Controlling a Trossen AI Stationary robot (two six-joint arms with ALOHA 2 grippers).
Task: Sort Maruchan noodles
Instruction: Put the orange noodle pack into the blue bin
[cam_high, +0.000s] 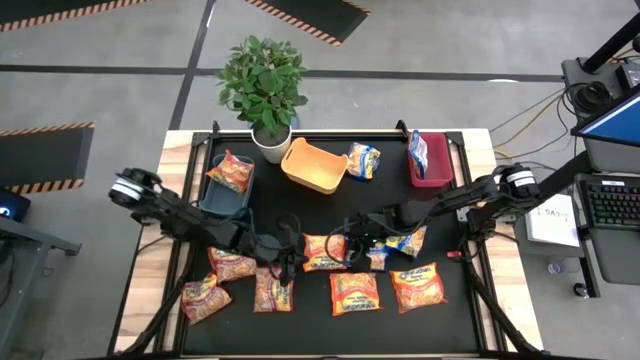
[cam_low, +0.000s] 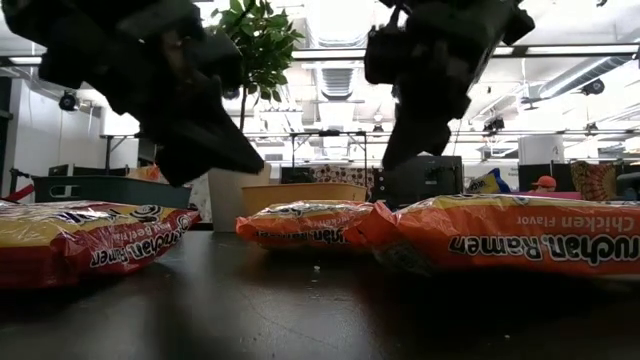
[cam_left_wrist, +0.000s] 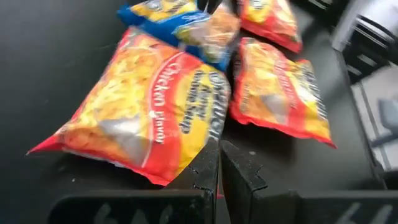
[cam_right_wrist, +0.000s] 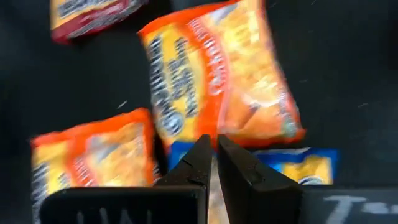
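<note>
Both pincers, left (cam_high: 283, 262) and right (cam_high: 352, 243), hang clenched and empty, so overlapping packets (cam_high: 325, 252) between them could snag.

Grey concrete floor (cam_high: 120, 90) with hazard-striped mats (cam_high: 45, 155), bright ceiling lights (cam_low: 335, 20), exposed ducting overhead.

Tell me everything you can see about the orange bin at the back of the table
The orange bin is a rectangular open-topped container of smooth plastic, as it looks, with raised walls and rounded corners. It stands upright but turned at an angle to the table's edges, at the back of the black mat, beside the white pot of the plant. Nothing shows inside it. A blue-and-yellow noodle packet lies right against its side toward the red bin. Neither gripper is near it.
</note>
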